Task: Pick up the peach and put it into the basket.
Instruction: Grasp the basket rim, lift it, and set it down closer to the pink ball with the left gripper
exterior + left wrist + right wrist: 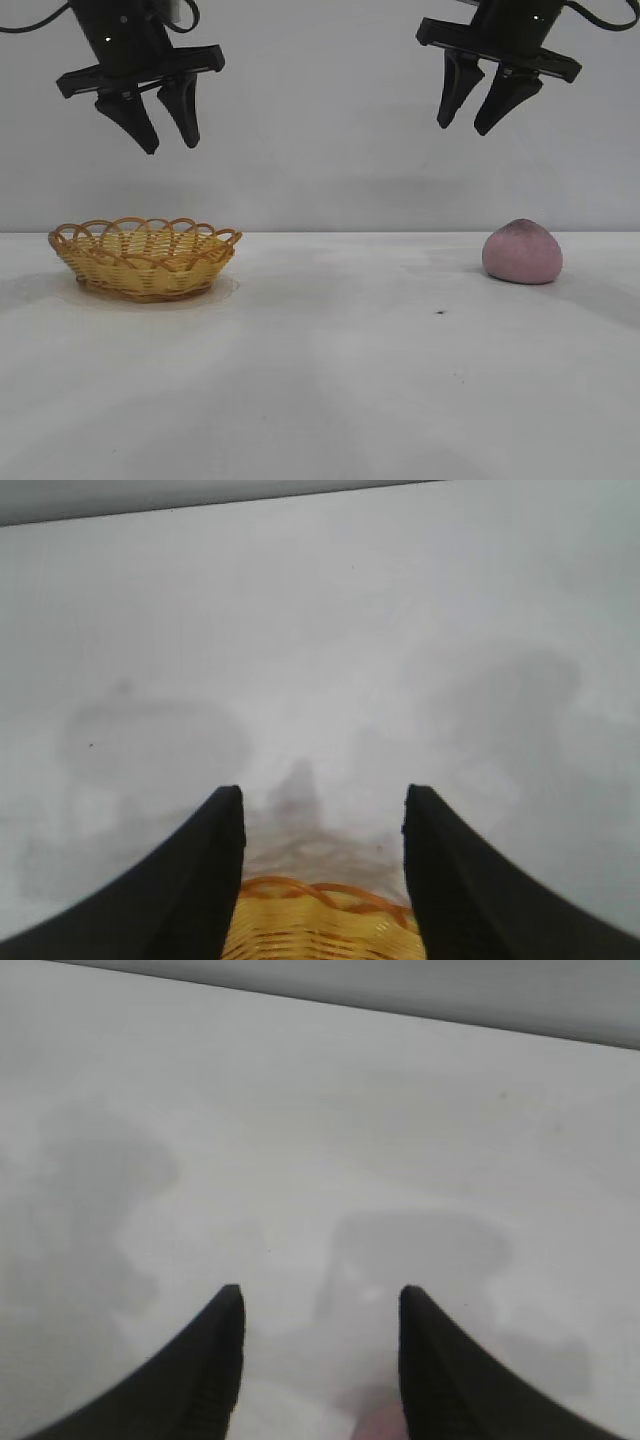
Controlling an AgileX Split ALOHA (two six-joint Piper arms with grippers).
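The dusty pink peach point(522, 252) rests on the white table at the right. High above it, slightly to its left, hangs my right gripper point(463, 127), open and empty. In the right wrist view only a pink sliver of the peach point(378, 1426) shows between the black fingers point(215, 1360). The yellow wicker basket point(145, 257) with its orange-brown loop rim stands on the table at the left. My left gripper point(172, 146) hangs open and empty high above the basket. The left wrist view shows the basket rim point(320, 892) between that gripper's fingers point(205, 880).
A small dark speck point(440, 312) lies on the white table point(330, 380) in front of the peach. A plain grey wall stands behind the table.
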